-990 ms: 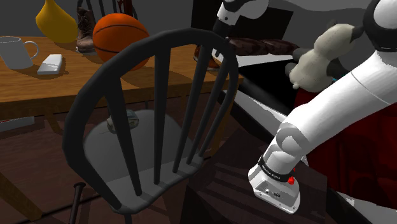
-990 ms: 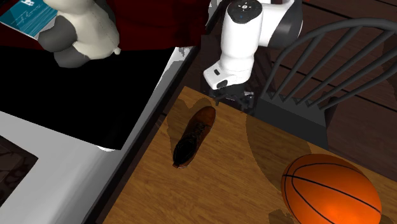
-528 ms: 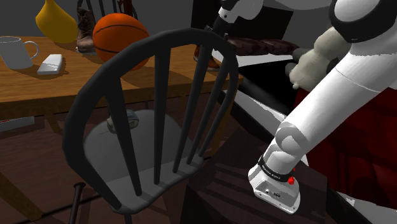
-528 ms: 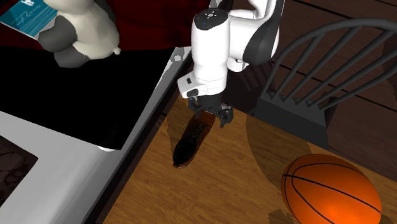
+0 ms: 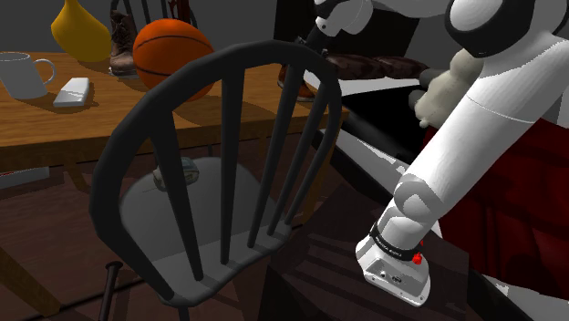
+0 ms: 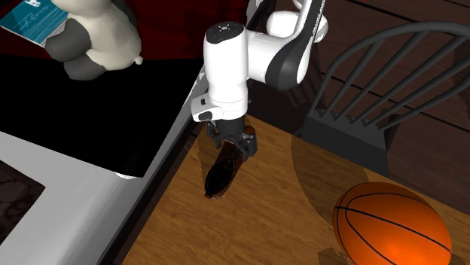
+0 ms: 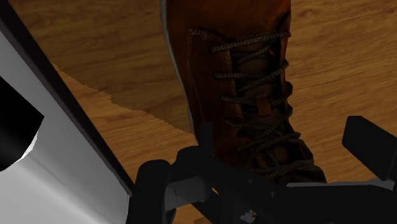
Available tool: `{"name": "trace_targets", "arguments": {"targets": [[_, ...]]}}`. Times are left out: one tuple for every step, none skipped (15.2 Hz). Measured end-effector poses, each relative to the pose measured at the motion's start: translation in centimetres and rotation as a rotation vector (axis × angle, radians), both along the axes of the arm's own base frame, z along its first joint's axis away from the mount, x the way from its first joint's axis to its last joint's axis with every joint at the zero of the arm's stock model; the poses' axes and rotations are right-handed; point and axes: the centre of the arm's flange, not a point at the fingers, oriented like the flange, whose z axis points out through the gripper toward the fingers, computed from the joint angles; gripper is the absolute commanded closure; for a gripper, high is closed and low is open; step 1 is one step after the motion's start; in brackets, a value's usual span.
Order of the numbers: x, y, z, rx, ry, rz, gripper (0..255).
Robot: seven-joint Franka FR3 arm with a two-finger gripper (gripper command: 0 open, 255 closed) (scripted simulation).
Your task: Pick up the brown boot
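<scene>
A brown lace-up boot stands upright on the wooden table, close to the table's edge. My black gripper hangs right over the boot's ankle end, fingers pointing down. In the wrist view the laced boot runs away from the gripper; the fingers stand apart on either side of its ankle and the gripper is open. In the shoulder view the gripper drops behind the chair's top rail, and a sliver of the boot shows there.
A dark spindle-back chair stands at the table's edge beside the arm. An orange basketball rests on the table. A white and black counter borders the boot's side, with a plush toy beyond. A yellow vase, a mug and a second boot sit farther along.
The gripper has swung from the table edge by the chair toward the second exterior view's left and lowered over the boot's ankle end. The boot has not moved.
</scene>
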Motion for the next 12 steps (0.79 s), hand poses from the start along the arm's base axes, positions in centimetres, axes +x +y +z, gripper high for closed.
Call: {"name": "trace_targets", "arguments": {"targets": [[0.0,0.0,-0.6,0.000,0.000,0.000,0],[0.0,0.0,-1.2,0.000,-0.001,0.000,0],[0.1,0.0,-1.6,0.000,-0.001,-0.001,0],[0.1,0.0,-2.0,0.000,-0.001,-0.001,0],[0.1,-0.1,-2.2,0.000,-0.001,-0.001,255],[0.1,-0.1,-2.3,0.000,-0.002,-0.001,255],[0.1,-0.1,-2.3,0.000,-0.002,-0.001,255],[0.1,-0.1,-2.3,-0.001,-0.003,-0.001,255],[0.1,-0.1,-2.3,-0.001,-0.003,-0.001,255],[0.1,-0.1,-2.3,-0.001,-0.004,-0.001,255],[0.1,-0.1,-2.3,-0.001,-0.004,-0.001,255],[0.1,-0.1,-2.3,-0.001,-0.004,-0.001,255]]}}
